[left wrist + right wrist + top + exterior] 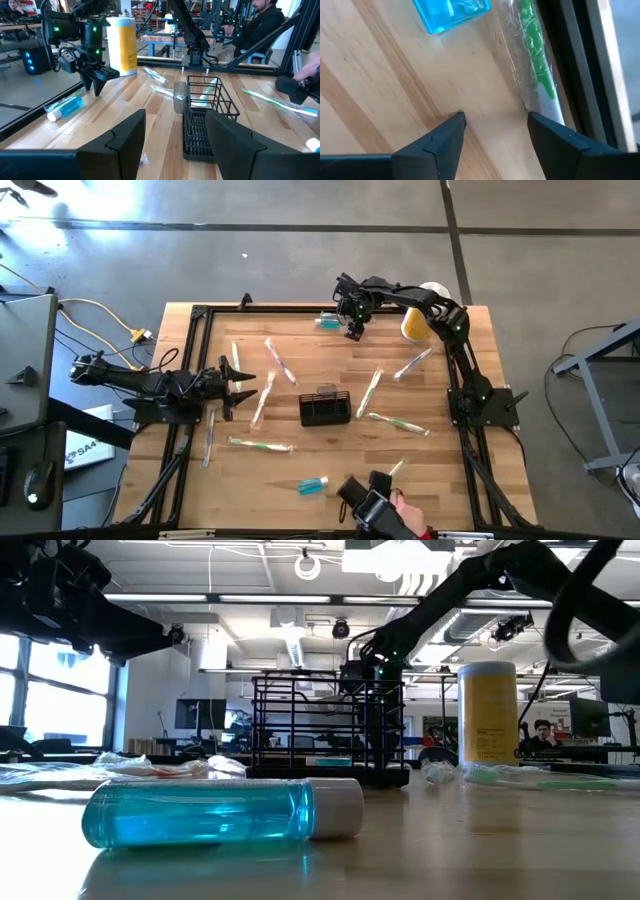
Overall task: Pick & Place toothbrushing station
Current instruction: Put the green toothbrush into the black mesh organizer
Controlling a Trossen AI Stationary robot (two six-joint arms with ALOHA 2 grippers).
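Note:
The toothbrushing station, a small black wire caddy [325,409], stands on its base at the middle of the wooden table; it also shows in the left wrist view [206,116] and the low view [330,730]. My left gripper [243,383] is open and empty at the table's left, level with the caddy and pointing at it [175,135]. My right gripper [353,332] is open and empty near the far edge, pointing down [495,125] beside a blue bottle [452,12] and a wrapped green toothbrush [532,45].
A yellow cylinder with a white lid [415,325] stands at the far right. Several wrapped toothbrushes [262,400] lie around the caddy. A second blue bottle [312,485] lies near the front edge. A person's hand with a black device [378,505] is at the front edge.

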